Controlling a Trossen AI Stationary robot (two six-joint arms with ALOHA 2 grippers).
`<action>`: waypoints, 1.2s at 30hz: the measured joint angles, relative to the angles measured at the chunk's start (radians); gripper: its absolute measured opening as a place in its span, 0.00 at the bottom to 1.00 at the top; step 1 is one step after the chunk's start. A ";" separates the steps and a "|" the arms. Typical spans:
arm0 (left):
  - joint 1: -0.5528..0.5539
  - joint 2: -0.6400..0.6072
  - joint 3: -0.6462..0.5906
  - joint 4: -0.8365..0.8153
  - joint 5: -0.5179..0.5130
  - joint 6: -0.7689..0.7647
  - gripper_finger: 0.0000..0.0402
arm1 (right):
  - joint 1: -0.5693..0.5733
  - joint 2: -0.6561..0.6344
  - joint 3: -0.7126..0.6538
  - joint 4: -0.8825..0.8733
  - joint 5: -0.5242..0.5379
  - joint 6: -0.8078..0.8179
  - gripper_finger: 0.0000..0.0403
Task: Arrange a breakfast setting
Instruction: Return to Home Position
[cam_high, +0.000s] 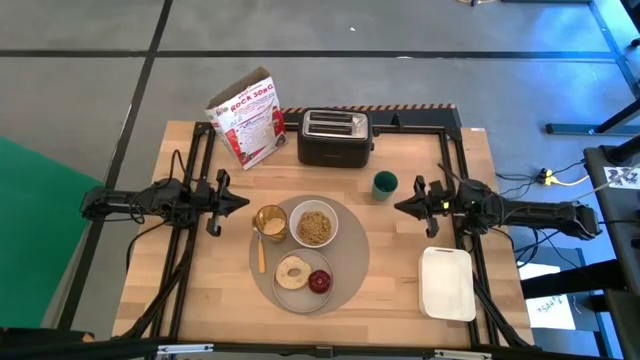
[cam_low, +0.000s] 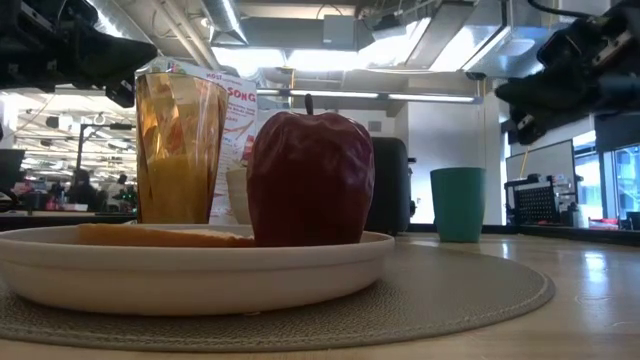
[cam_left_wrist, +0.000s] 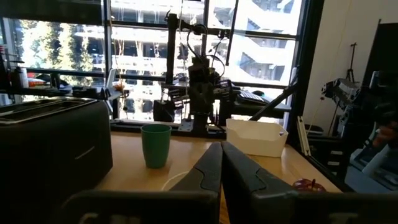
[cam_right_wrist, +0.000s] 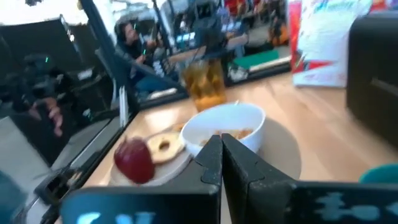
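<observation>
Showing the breakfast setting gathered on a round grey-beige woven placemat (cam_high: 350, 250) at the middle of the wooden table.

- On the mat's far half sits a white bowl (cam_high: 295, 222) of cereal.
- An amber translucent cup (cam_high: 269, 221) stands just beside the bowl, at the mat's far-left edge.
- A small wooden-coloured utensil (cam_high: 262, 256) lies along the mat's left edge, on the near side of the cup.
- A small white plate (cam_high: 303, 291) on the mat's near half carries a bagel (cam_high: 285, 270) on the left and a red apple (cam_high: 319, 281) on the right.

The left gripper (cam_high: 243, 203) hangs off the mat's left side, level with the cup, its fingers pressed together on nothing. The right gripper (cam_high: 397, 207) hangs off the mat's right side, its fingers likewise pressed together and empty.

Beyond the mat stands a black two-slot toaster (cam_high: 335, 137). A red-and-white cereal box (cam_high: 248, 118) is to the mat's far left and a dark green cup (cam_high: 385, 183) to its far right. A white rectangular tray (cam_high: 447, 283) lies to the mat's right.
</observation>
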 joint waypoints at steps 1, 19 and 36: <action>0.000 0.000 0.000 -0.001 0.000 0.000 0.00 | 0.016 -0.013 0.000 -0.027 0.004 0.000 0.00; 0.000 0.000 0.056 -0.094 0.035 0.074 0.00 | 0.072 -0.315 0.003 -0.309 0.065 -0.074 0.00; 0.000 0.011 -0.021 -0.045 0.043 0.046 0.00 | 0.073 -0.313 -0.028 -0.230 0.097 -0.075 0.00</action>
